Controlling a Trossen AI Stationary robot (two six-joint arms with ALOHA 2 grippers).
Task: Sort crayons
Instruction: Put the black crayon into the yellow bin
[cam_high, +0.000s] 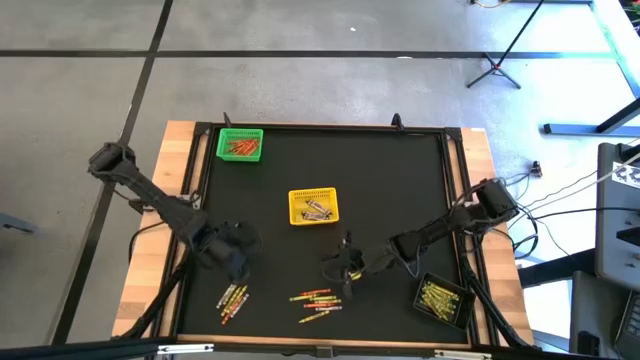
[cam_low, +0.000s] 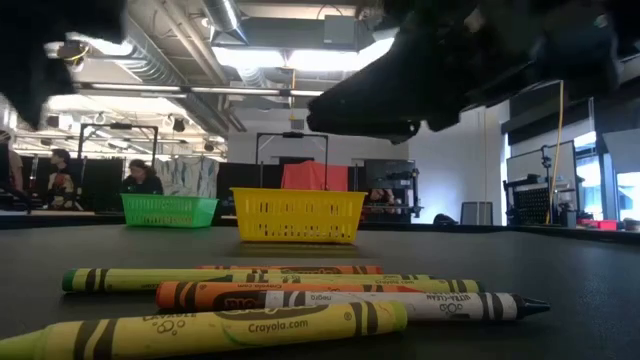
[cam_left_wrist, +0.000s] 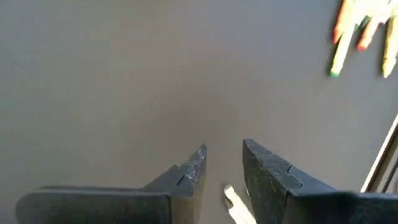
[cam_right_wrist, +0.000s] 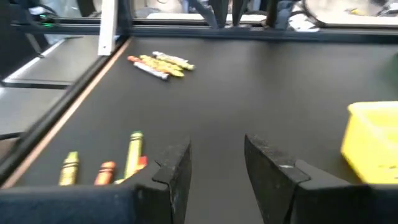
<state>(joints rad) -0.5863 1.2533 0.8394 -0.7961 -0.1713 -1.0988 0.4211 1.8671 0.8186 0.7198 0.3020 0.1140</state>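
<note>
Loose crayons lie flat on the black mat (cam_high: 400, 190) in two clusters near the front edge: one (cam_high: 232, 298) at the left, one (cam_high: 318, 302) in the middle. In the low view they (cam_low: 300, 295) fill the foreground. My left gripper (cam_high: 238, 264) hangs open above bare mat just beyond the left cluster, fingers (cam_left_wrist: 193, 165) pointing steeply down, with the middle cluster's crayons off to one side. My right gripper (cam_high: 338, 265) hovers open just beyond the middle cluster, nearly level, with some of its crayons (cam_right_wrist: 102, 168) beside its finger (cam_right_wrist: 177, 165). Nothing is between either pair of fingertips.
A green basket (cam_high: 240, 145) with orange and red crayons stands at the far left. A yellow basket (cam_high: 313, 206) with pale crayons is mid-mat, and a black basket (cam_high: 441, 298) with yellow-green ones at the near right. A raised frame (cam_high: 455, 200) borders the mat.
</note>
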